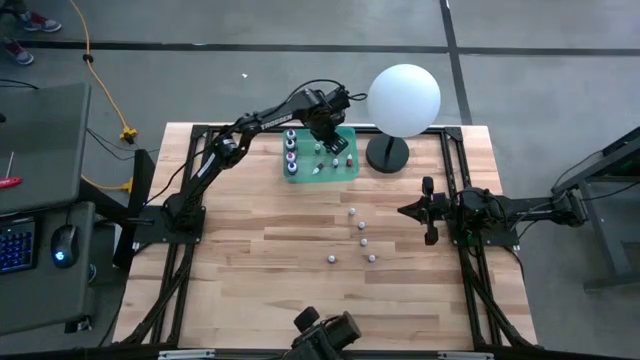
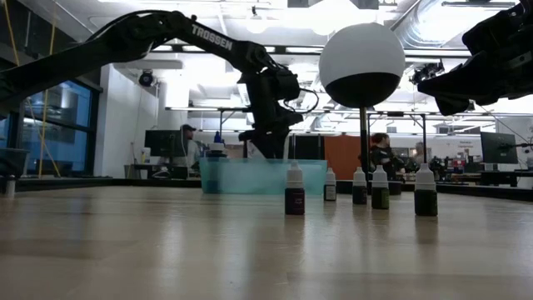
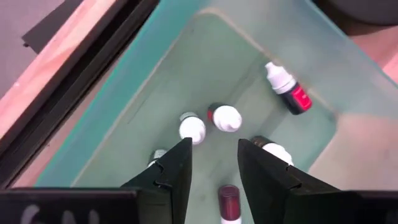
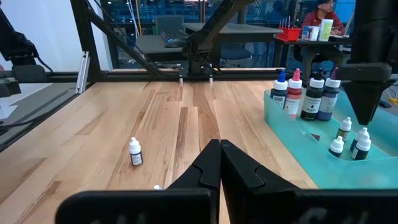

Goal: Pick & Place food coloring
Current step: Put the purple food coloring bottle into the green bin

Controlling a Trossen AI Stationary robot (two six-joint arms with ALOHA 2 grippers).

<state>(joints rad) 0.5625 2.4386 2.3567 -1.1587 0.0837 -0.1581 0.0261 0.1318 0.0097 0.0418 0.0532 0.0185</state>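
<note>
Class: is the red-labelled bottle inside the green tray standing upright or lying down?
Lying down: the red-labelled bottle rests on its side on the tray floor.

We identify this place as a robotics lab or open-plan workshop. The wooden table (image 1: 300,290) stands on a bare concrete floor (image 1: 520,90), with a yellow cable (image 1: 95,75) running across it. Beside the table we see a desk carrying a keyboard (image 1: 14,248) and a mouse (image 1: 64,243). Beyond the table, the low view shows exposed ceiling ducting (image 2: 433,25), monitors (image 2: 160,142) on desks, large windows (image 2: 50,125), and seated people (image 2: 385,158).
</note>
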